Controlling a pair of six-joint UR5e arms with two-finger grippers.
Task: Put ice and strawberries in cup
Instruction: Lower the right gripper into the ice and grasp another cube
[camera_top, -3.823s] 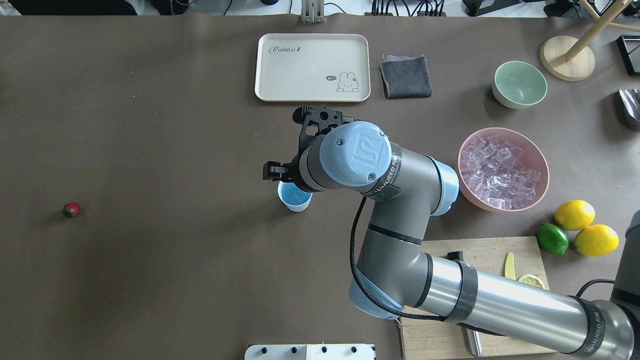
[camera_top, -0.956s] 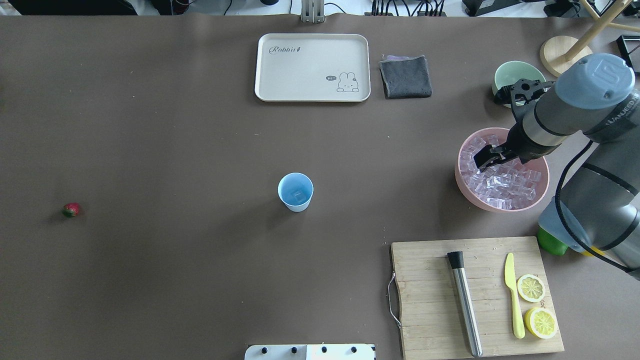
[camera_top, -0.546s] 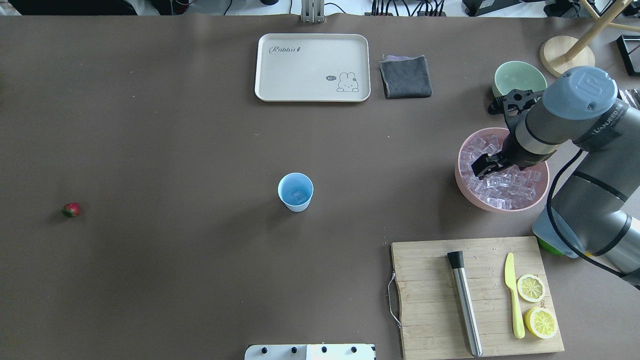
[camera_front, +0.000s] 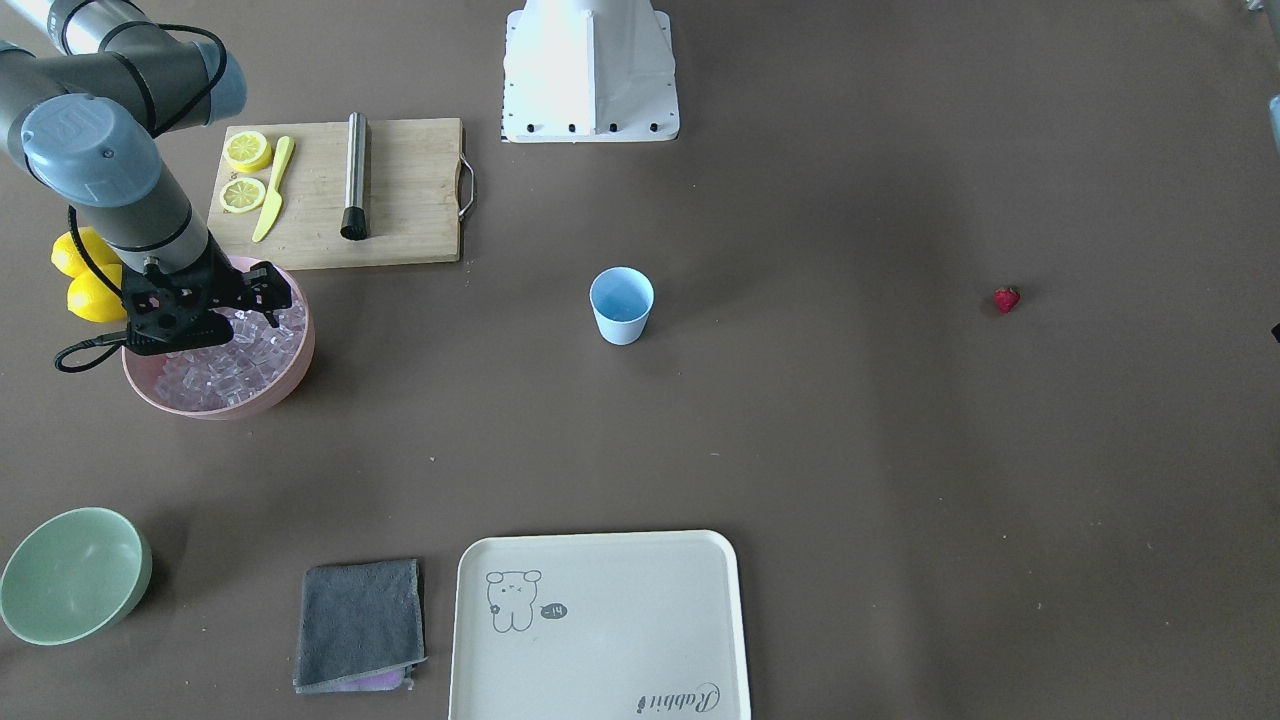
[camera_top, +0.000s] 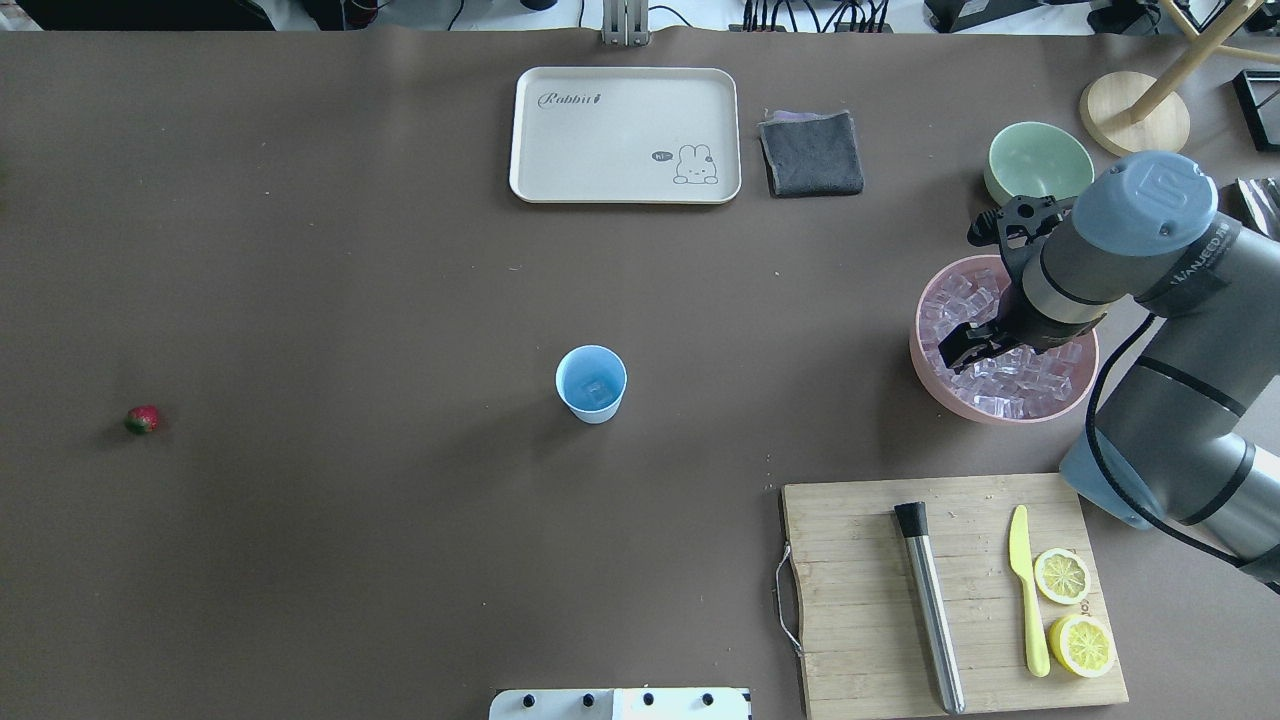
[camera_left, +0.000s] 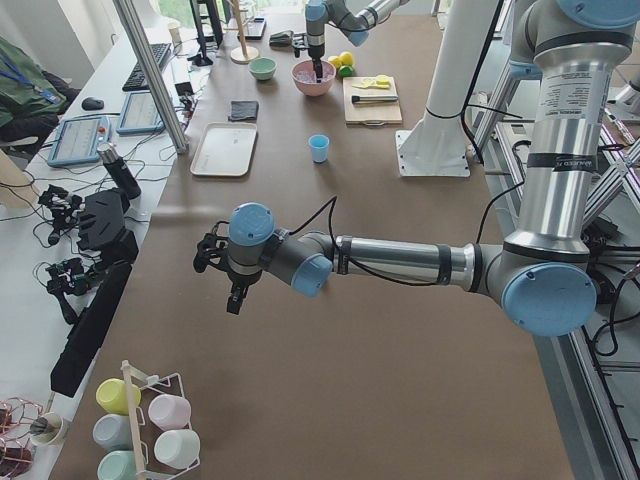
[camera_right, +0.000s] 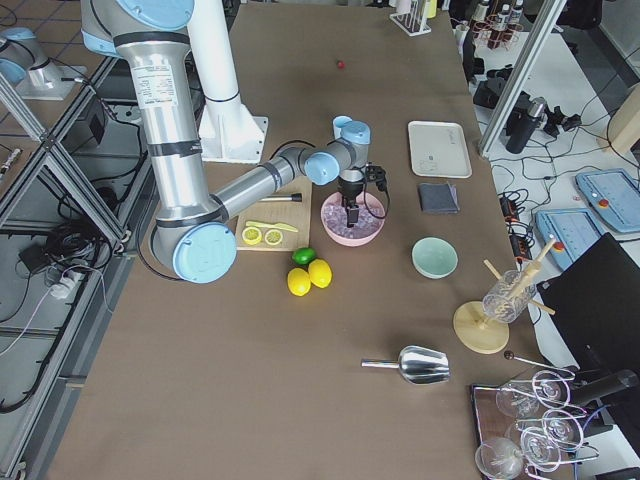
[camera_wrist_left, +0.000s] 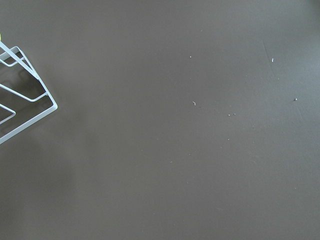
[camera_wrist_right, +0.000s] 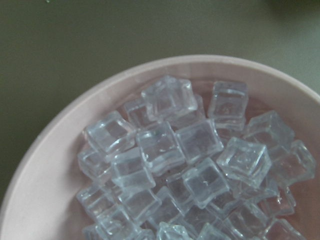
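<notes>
The light-blue cup (camera_top: 591, 385) stands upright mid-table, with one ice cube (camera_top: 598, 388) inside; it also shows in the front view (camera_front: 621, 305). Many ice cubes (camera_top: 1010, 375) fill the pink bowl (camera_top: 935, 385) at the right; the right wrist view shows them close up (camera_wrist_right: 195, 170). My right gripper (camera_top: 962, 346) hangs low over the ice, its jaws apparently apart, holding nothing. The tiny red strawberry (camera_top: 142, 419) lies alone at the far left. My left gripper (camera_left: 235, 300) shows only in the exterior left view, over bare table; I cannot tell its state.
A cutting board (camera_top: 860, 600) with a metal muddler (camera_top: 930, 605), a yellow knife (camera_top: 1025, 590) and lemon halves (camera_top: 1062, 575) lies near the bowl. A green bowl (camera_top: 1035, 160), grey cloth (camera_top: 811, 152) and rabbit tray (camera_top: 625, 135) sit at the back. Whole lemons (camera_front: 85, 275) lie beside the pink bowl.
My right arm left the cup, where one ice cube now lies, and swung right to the pink bowl. Over the last second its gripper shifted slightly nearer over the ice.
</notes>
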